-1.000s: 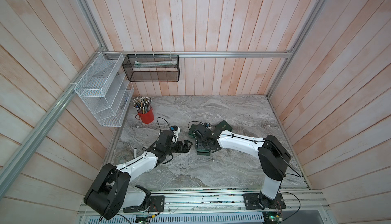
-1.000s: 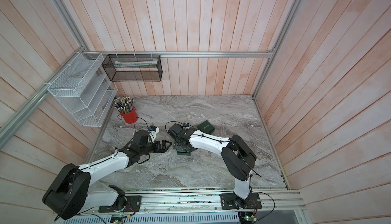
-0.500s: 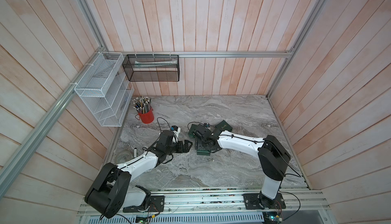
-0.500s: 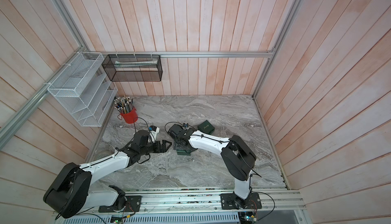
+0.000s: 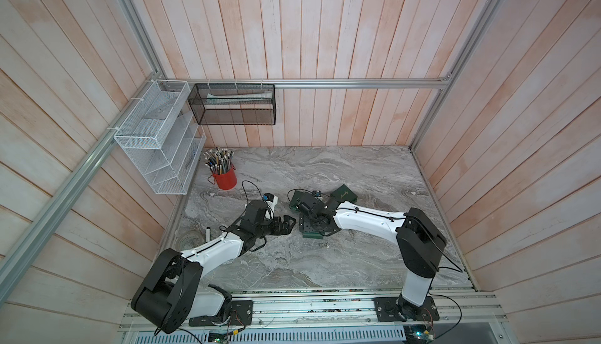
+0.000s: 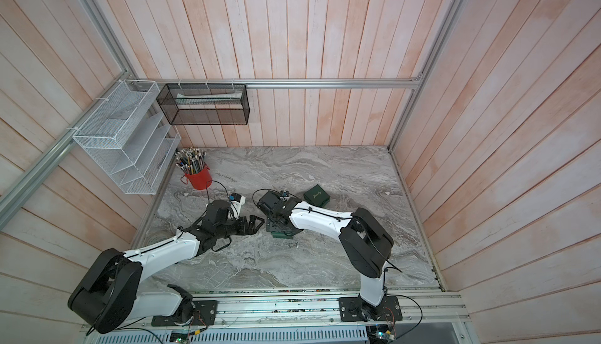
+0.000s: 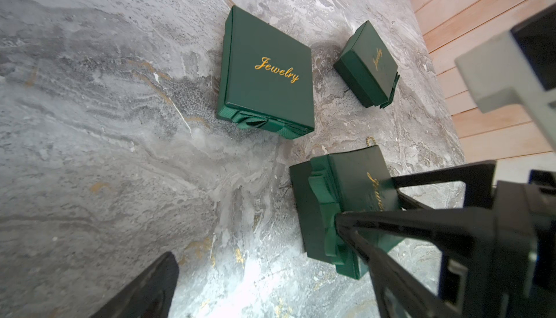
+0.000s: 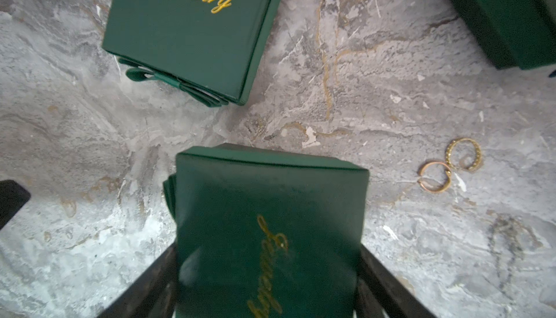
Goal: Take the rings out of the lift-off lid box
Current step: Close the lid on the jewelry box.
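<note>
Right gripper (image 8: pixel 267 255) clasps box (image 8: pixel 270 193) — rings (image 8: pixel 448 169) wrist-view only.

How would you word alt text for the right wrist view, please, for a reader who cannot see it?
The right gripper clasps a gold-lettered green box between its fingers over a marble table. Two gold-coloured rings lie touching on the marble beside it. A flat green box with a bow and the corner of a third box lie farther off.
</note>
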